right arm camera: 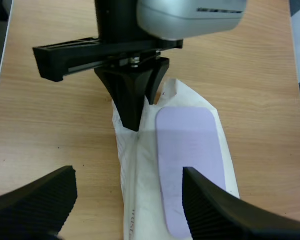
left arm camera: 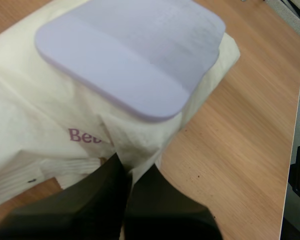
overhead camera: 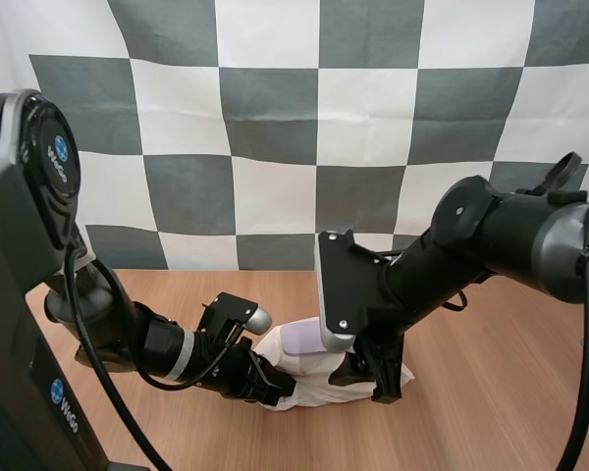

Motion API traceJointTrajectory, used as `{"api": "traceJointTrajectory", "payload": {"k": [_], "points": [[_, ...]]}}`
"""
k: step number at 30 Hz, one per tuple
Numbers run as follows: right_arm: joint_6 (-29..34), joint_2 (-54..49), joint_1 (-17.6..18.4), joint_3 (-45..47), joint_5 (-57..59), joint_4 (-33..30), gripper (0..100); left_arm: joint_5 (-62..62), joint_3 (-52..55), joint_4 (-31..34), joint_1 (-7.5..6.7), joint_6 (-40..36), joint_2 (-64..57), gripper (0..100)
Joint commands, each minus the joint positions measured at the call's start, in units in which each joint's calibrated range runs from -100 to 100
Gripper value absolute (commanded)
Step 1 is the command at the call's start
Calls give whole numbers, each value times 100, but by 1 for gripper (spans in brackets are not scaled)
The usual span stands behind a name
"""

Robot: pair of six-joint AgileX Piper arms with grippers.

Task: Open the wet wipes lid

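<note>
Wooden table (overhead camera: 491, 392), light brown, seen from above and behind two black robot arms. A white pack of wet wipes (overhead camera: 309, 385) lies flat on it near the front, between the arms. Its lilac lid (overhead camera: 302, 341) is closed, lying flat along the top of the pack.

The left gripper (overhead camera: 270, 390) reaches in low from the left. Its black fingers (left arm camera: 110, 180) are clenched on the crimped end of the pack, and the left wrist view shows a sliver of white pinched between the tips.

The right gripper (overhead camera: 368, 378) comes down at the pack's opposite end. It is released, with its ribbed fingers (right arm camera: 210, 210) spread wide, held well above the pack. They do not touch the wood.

Bare wood stretches to the right of the pack and behind it toward the table's far edge. On the left, the left arm takes up the space beside the pack.
</note>
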Motion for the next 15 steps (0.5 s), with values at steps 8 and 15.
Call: {"api": "traceJointTrajectory", "payload": {"k": [8,15], "points": [[381,528,506,48,-2242,-771,100,-4,-9,15,5,79,0,0],[381,910,506,48,-2732,-816,100,-4,-9,15,5,79,0,0]]}}
